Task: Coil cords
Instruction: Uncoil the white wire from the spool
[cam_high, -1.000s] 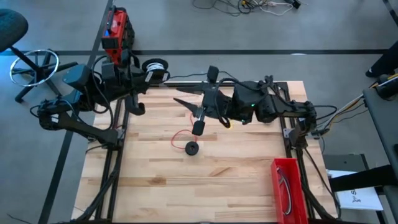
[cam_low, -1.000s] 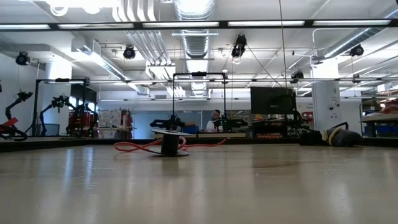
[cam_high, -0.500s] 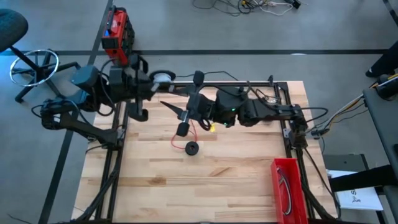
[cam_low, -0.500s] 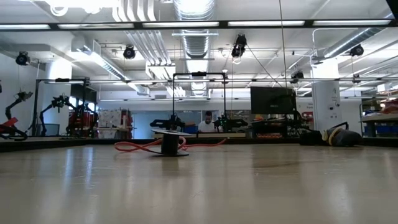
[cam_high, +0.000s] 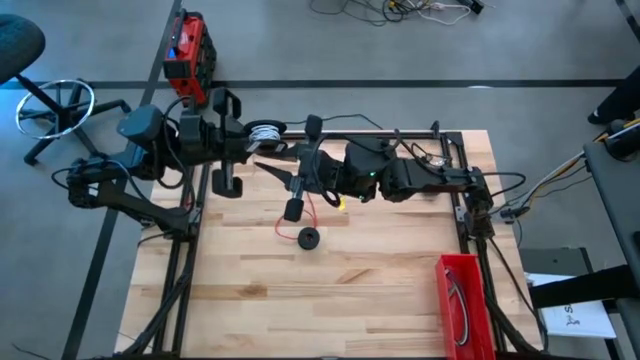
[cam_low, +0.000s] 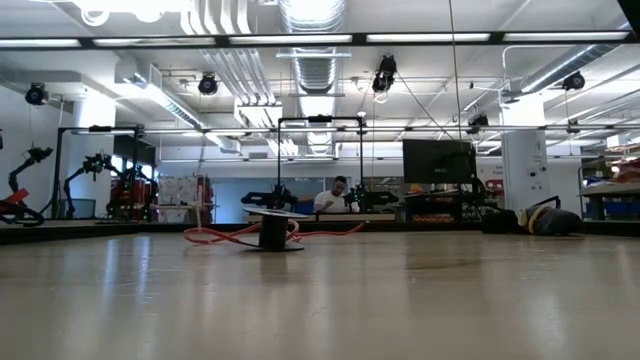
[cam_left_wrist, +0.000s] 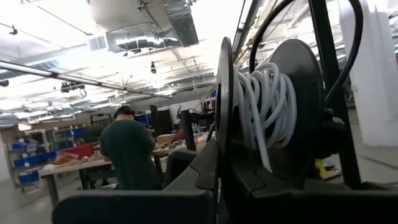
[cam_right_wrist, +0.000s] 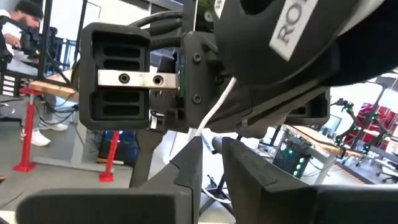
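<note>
A dark spool (cam_left_wrist: 267, 106) wound with white cord (cam_high: 265, 130) is held above the table's far left corner by my left gripper (cam_high: 252, 140), which is shut on it. My right gripper (cam_high: 272, 168) sits just beside it, toward the table's near edge. It is slightly open at a free length of the white cord (cam_right_wrist: 214, 112) that runs off toward the spool. A red cord (cam_high: 296, 214) lies in loose loops on the table. Beside it a small black spool (cam_low: 272, 232) stands on its lower flange. My left gripper pinches one thin flange of the spool (cam_left_wrist: 224, 134) between its two fingers, at the flange's rim. The spool is lifted clear of the table. My right gripper has a single strand of the white cord (cam_right_wrist: 200, 132) at its parted fingertips, and the strand runs fairly straight from there toward the spool.
A red bin (cam_high: 462, 300) with thin cords inside stands at the table's near right corner. A red device (cam_high: 188, 48) sits off the table beyond the far left corner. A person works at a bench in the room behind.
My left gripper has carried the spool from beyond the far edge toward the table and turned it, so its winding now shows from above. My right gripper has moved toward the table's left edge, up to the spool. The red cord and black spool have stayed put.
</note>
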